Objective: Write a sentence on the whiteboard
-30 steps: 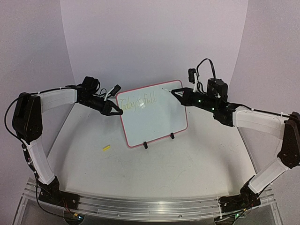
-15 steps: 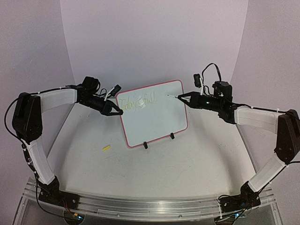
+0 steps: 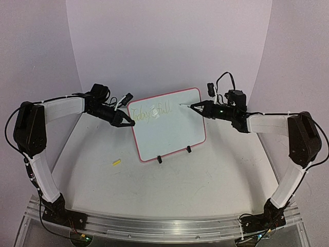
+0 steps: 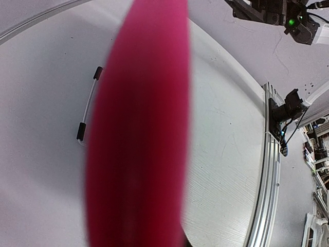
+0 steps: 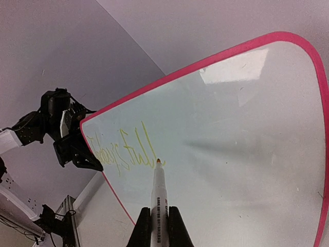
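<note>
The whiteboard [image 3: 169, 131] stands tilted on two black feet, red-framed. Yellow-green cursive, the sentence [image 3: 149, 111], runs along its top left and reads about "Today is full". My left gripper [image 3: 128, 122] is shut on the board's left edge; in the left wrist view that red frame [image 4: 139, 128] is a blur filling the middle. My right gripper [image 3: 199, 107] is shut on a white marker [image 5: 158, 198]. The marker's tip [image 5: 158, 161] hovers just to the right of the last letter of the sentence [image 5: 123, 149] on the whiteboard [image 5: 231, 154].
A small yellow cap [image 3: 116, 162] lies on the table left of the board. A curved white backdrop [image 3: 169, 41] rises close behind. The aluminium rail [image 3: 164, 224] with both arm bases runs along the near edge.
The right gripper has come down from the board's top edge and brought the marker tip beside the word "full"; its elbow has swung upward. The left arm and board have stayed put.
</note>
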`<state>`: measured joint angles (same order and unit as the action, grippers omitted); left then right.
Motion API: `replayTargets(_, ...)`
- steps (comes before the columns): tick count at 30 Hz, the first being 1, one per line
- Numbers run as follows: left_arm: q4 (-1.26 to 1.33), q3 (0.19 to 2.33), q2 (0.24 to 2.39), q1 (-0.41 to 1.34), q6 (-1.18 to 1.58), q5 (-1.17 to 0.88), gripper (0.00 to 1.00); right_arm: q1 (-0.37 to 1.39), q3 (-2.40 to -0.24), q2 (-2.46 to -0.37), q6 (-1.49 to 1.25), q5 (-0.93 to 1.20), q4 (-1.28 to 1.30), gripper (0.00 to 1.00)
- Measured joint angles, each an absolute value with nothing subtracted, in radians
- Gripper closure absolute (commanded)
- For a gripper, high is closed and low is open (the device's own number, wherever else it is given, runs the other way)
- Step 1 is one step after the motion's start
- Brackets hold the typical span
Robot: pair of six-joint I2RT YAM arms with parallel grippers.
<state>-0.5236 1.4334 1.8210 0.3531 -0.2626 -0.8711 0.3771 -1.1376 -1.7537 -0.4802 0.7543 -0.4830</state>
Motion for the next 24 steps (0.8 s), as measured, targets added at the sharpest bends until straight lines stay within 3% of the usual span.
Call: replayTargets(24, -0.524, 1.434, 1.821, 0.353, -0.262, -0.870, 1.00, 0.377, -1.220, -1.863, -0.532, 0.716, -0.534, 1.00)
